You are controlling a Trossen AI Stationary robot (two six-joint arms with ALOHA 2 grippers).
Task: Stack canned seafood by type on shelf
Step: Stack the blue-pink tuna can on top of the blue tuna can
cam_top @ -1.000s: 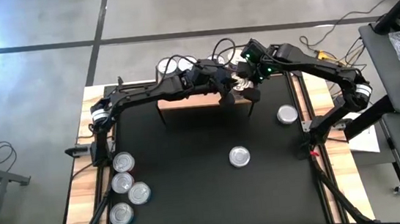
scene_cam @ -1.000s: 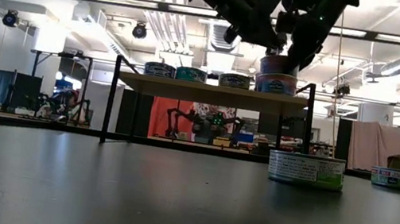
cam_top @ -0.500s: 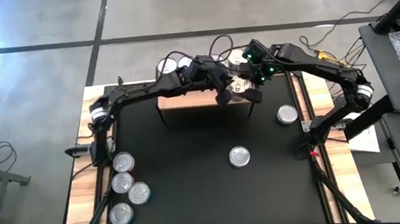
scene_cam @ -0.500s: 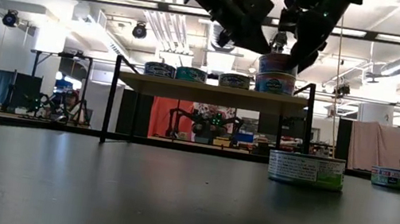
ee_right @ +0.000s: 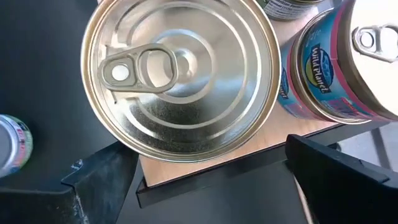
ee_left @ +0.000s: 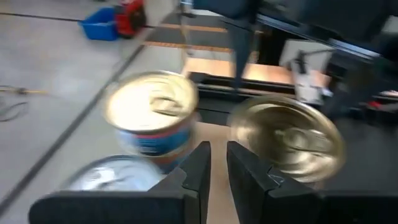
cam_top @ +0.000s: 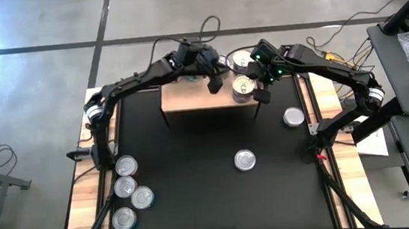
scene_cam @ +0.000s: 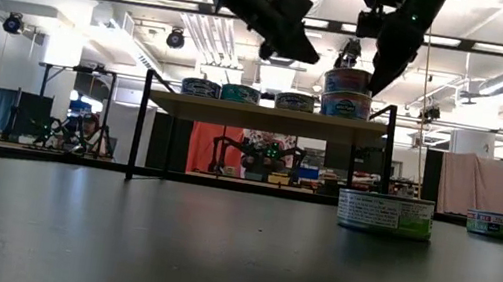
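Two grippers hover over the shelf (cam_top: 188, 99). Right gripper (cam_top: 254, 80) fingers spread wide, straddling a single tin at the front of the shelf's right end, not touching it. Left gripper (cam_top: 215, 82) fingers closed, empty, above the shelf's middle. Five more tins (scene_cam: 241, 93) on the shelf top, two of them stacked. Six tins (cam_top: 245, 159) on the table (cam_top: 195, 175).

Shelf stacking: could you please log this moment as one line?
left claw: shut, empty, above shelf | right claw: open beside stacked tins | loose tins on mat
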